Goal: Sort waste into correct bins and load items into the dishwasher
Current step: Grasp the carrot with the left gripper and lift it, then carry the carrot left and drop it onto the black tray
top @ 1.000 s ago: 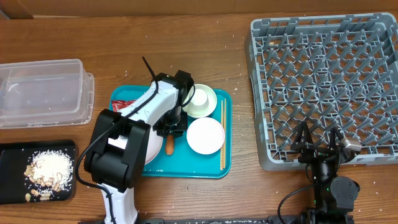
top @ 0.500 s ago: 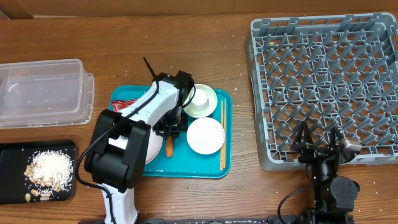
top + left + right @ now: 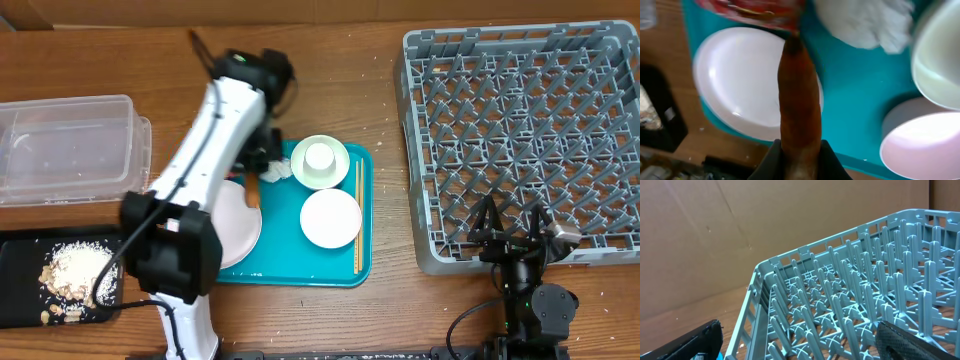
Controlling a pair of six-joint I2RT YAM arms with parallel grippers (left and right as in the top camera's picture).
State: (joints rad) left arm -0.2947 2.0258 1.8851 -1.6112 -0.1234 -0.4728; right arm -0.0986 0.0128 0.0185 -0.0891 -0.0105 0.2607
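**Three views, one shared tray and rack**

My overhead camera looks straight down on the bench (image 3: 340, 45) from well above, taking in everything from the teal tray (image 3: 300, 265) to the dish rack (image 3: 520, 130). My left wrist camera points down past the left hand (image 3: 800, 160), close over the same tray and the plate (image 3: 735, 80), with the sausage stick (image 3: 800, 95) filling mid-frame. My right wrist camera sits low, facing roughly level across the rack's pegs, which overhead also shows.
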